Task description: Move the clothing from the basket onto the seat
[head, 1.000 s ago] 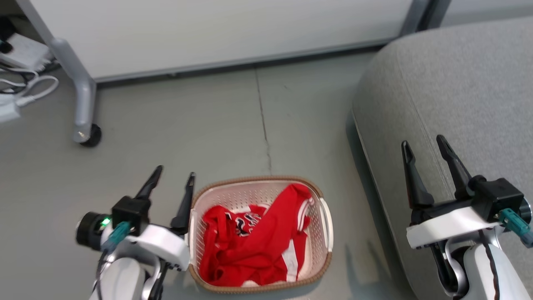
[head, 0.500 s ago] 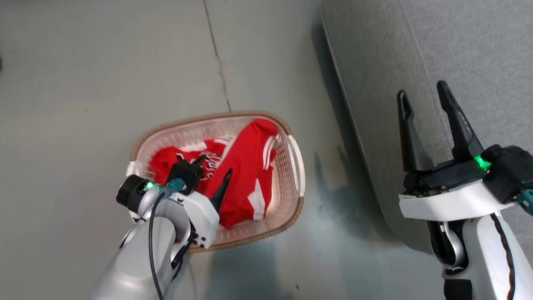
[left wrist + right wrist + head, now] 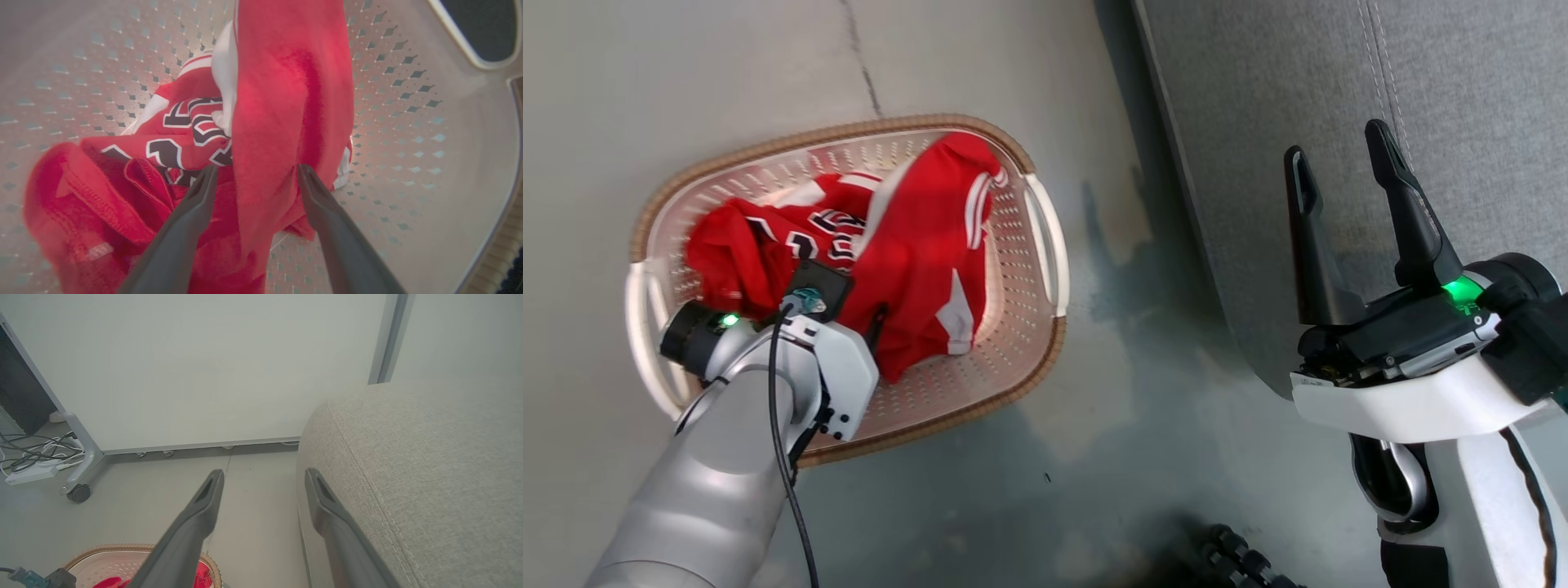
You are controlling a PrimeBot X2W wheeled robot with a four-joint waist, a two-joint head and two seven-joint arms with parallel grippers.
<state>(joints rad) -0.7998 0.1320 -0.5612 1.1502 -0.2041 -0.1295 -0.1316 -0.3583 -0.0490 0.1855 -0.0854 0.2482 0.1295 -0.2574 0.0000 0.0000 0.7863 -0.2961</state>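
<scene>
Straddling a raised fold of the red sports garments (image 3: 915, 237), the left gripper (image 3: 255, 173) stands with fingers apart, not clenched, inside the white laundry basket (image 3: 1049, 245) on the floor. The right gripper (image 3: 1339, 155) hangs spread and empty over the grey sofa (image 3: 1258, 122) beside the basket.

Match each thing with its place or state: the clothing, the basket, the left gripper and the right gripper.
Things
1. clothing
2. basket
3. left gripper
4. right gripper

Places or states
A. on the floor beside the seat
B. open, in the air, holding nothing
C. heaped inside the basket
D. open, fingers either side of a red fold

Pairs: 1-C, 2-A, 3-D, 4-B
</scene>
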